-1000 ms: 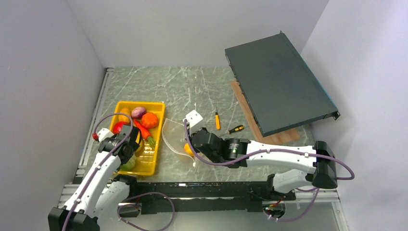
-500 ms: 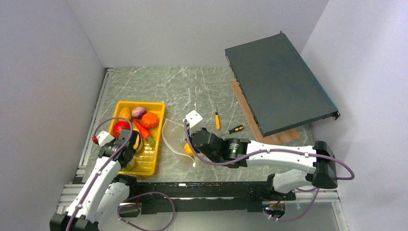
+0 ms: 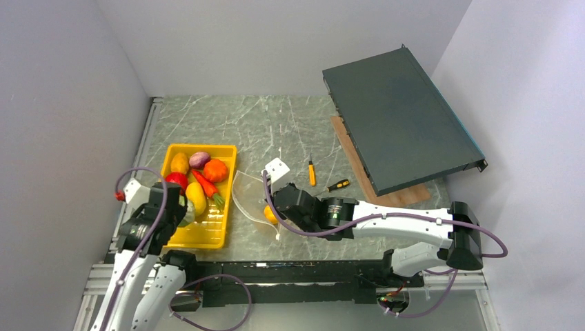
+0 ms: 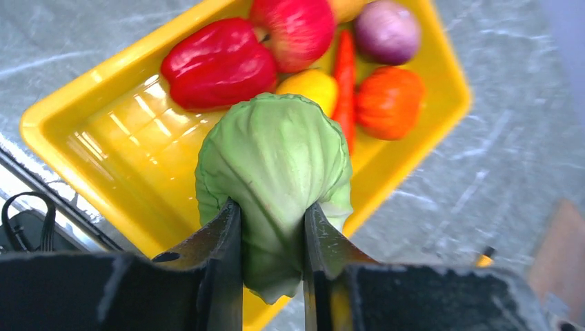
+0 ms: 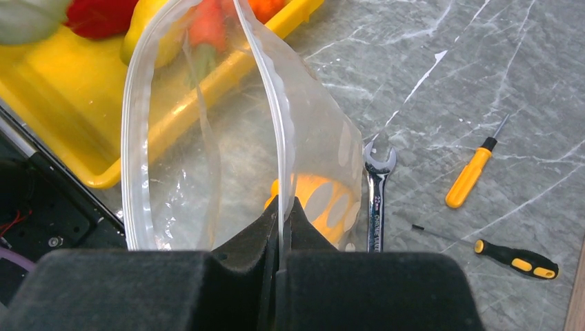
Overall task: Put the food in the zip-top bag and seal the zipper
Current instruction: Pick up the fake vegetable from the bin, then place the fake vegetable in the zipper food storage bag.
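My left gripper (image 4: 272, 214) is shut on the green cabbage (image 4: 272, 158) and holds it above the near end of the yellow tray (image 4: 83, 117). In the tray lie a red pepper (image 4: 217, 65), a carrot (image 4: 345, 83), a yellow piece (image 4: 310, 86), an orange piece (image 4: 390, 100) and a purple piece (image 4: 386, 31). My right gripper (image 5: 281, 207) is shut on the mouth edge of the zip-top bag (image 5: 227, 138), which stands open just right of the tray. The white zipper (image 5: 134, 138) loops round the mouth. One orange piece (image 5: 317, 200) lies inside the bag.
A steel wrench (image 5: 376, 193) lies beside the bag, with two yellow-handled screwdrivers (image 5: 472, 172) (image 5: 514, 258) further right. A dark flat metal case (image 3: 400, 117) leans over a wooden board at the back right. Grey walls close in the left and back.
My left gripper closed on the cabbage and rose, lifting it off the tray. The right arm and the bag have not moved.
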